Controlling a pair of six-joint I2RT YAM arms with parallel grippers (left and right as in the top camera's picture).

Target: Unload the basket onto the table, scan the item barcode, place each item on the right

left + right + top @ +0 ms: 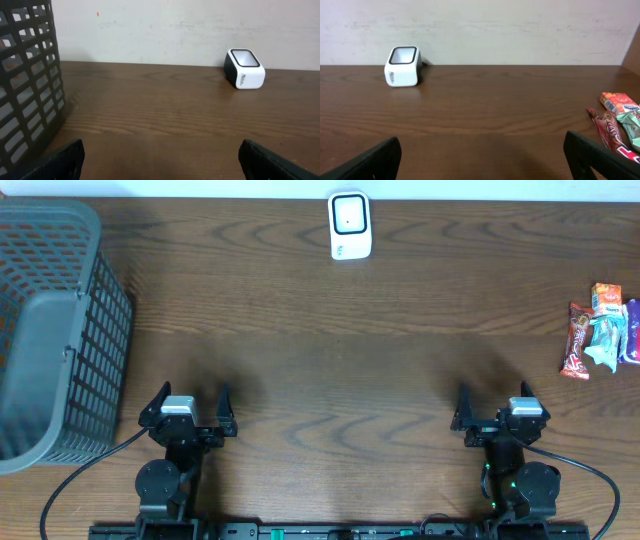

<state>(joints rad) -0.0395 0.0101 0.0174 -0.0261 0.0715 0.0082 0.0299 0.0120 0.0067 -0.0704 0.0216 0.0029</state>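
Note:
A white barcode scanner [350, 225] with a dark-rimmed window stands at the far middle of the wooden table, and also shows as the scanner [245, 67] and scanner [404, 66] in the wrist views. Several snack packets [600, 330] lie in a small group at the right edge: a red-brown one [607, 127], an orange one [619, 101] and a pale green one [632, 127]. My left gripper [194, 392] [161, 150] hovers open near the front left with nothing between its fingers. My right gripper [494, 395] [482, 145] is open and empty at the front right, well short of the packets.
A tall grey mesh basket [50, 330] fills the left side, close to the left arm; its wall [27, 95] shows in the left wrist view. A pale wall runs behind the table. Black cables trail from both grippers at the front edge.

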